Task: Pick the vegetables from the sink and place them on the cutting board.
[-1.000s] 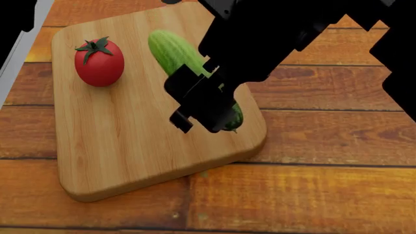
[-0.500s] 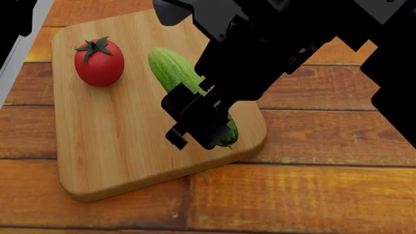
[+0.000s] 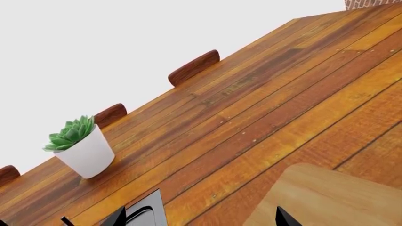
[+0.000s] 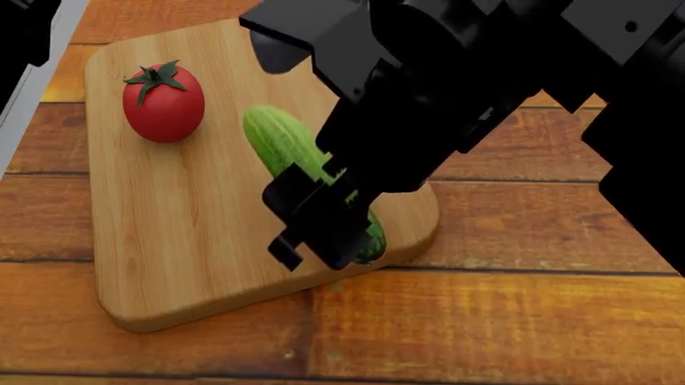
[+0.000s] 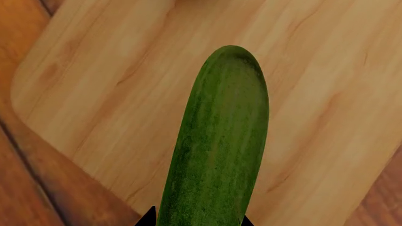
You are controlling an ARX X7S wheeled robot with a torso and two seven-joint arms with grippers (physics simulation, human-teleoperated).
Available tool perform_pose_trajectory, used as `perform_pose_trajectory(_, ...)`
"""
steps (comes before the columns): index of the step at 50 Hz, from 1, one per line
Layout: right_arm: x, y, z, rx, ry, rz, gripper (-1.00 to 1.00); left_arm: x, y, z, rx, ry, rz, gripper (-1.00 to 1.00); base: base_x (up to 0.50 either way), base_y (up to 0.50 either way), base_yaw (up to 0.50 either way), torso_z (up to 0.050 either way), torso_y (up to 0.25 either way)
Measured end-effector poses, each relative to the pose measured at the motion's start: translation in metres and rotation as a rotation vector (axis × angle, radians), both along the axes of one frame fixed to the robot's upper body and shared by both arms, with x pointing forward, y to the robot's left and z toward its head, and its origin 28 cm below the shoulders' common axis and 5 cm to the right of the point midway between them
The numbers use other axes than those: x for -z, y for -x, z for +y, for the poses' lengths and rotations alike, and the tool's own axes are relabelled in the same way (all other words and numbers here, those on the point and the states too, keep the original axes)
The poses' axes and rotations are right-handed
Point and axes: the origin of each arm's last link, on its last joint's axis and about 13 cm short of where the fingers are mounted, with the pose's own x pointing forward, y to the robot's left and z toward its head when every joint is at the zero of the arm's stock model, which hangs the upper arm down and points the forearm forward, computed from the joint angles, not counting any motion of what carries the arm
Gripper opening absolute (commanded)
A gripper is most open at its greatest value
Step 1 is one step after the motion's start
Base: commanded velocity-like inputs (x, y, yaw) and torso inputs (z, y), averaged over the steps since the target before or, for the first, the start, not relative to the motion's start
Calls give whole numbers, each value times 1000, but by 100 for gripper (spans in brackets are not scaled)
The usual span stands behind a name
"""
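The red tomato (image 4: 163, 103) rests on the far left part of the light-wood cutting board (image 4: 182, 241). My right gripper (image 4: 319, 234) is shut on the dark-green cucumber (image 4: 278, 138) and holds it lengthwise over the board's right side, near the front edge. In the right wrist view the cucumber (image 5: 220, 146) runs out between the two fingertips (image 5: 148, 217) over the board (image 5: 107, 70). My left gripper (image 3: 201, 221) is open and empty. It hangs above the counter between the sink rim (image 3: 148, 210) and a corner of the board (image 3: 339, 197). The sink basin is out of view.
A grey strip of the sink rim (image 4: 41, 80) shows at the head view's left edge. Brown plank countertop (image 4: 514, 321) surrounds the board. A succulent in a white pot (image 3: 84, 148) stands at the counter's far edge, with chair backs (image 3: 195, 67) beyond it.
My right gripper has moved toward the board's front edge, and the cucumber has moved with it. The tomato and the board have stayed put.
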Motion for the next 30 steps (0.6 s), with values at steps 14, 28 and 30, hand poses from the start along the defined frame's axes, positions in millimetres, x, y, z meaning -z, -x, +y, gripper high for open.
perform_pose_trajectory(14, 10, -4, 3, 7, 0, 11, -100, 1, 1, 1, -4, 0, 1, 100, 0, 0, 0, 0, 0)
perform_pose_trajectory(28, 12, -3, 3, 17, -9, 9, -100, 1, 1, 1, -3, -1, 4, 100, 1, 0, 2, 0, 0)
perform_pose_trajectory(30, 12, -3, 3, 17, -9, 8, 100, 2, 2, 1, -3, -1, 4, 100, 0, 1, 2, 0, 0)
